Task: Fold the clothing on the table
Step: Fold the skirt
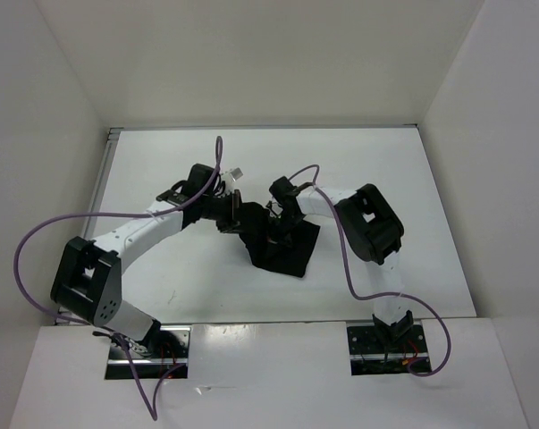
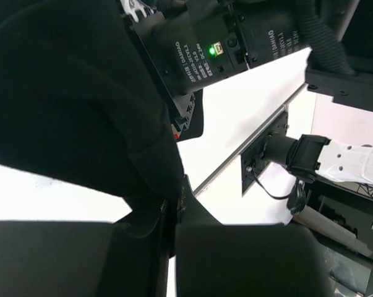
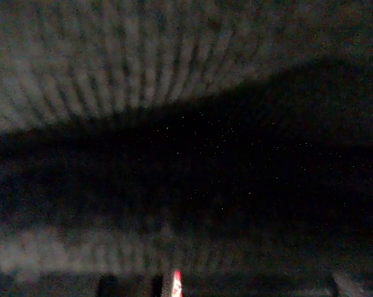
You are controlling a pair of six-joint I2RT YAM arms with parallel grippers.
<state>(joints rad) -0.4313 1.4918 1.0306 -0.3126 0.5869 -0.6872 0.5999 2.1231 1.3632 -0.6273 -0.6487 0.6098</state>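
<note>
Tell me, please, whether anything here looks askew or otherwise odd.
The clothing is partly folded in the middle of the table, its left part lifted, not flat. The left gripper pinches a fold of it; the right gripper is shut against it, so its wrist view shows almost only dark cloth.

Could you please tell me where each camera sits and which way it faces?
Top: above and behind the bases, looking down on the table; both arms show, meeting over the clothing.
Left wrist: on the left arm, facing clothing and the right arm; own fingers at bottom.
Right wrist: pressed against dark fabric; own fingers indiscernible.
Shared: top and left wrist both show clothing and right arm.
</note>
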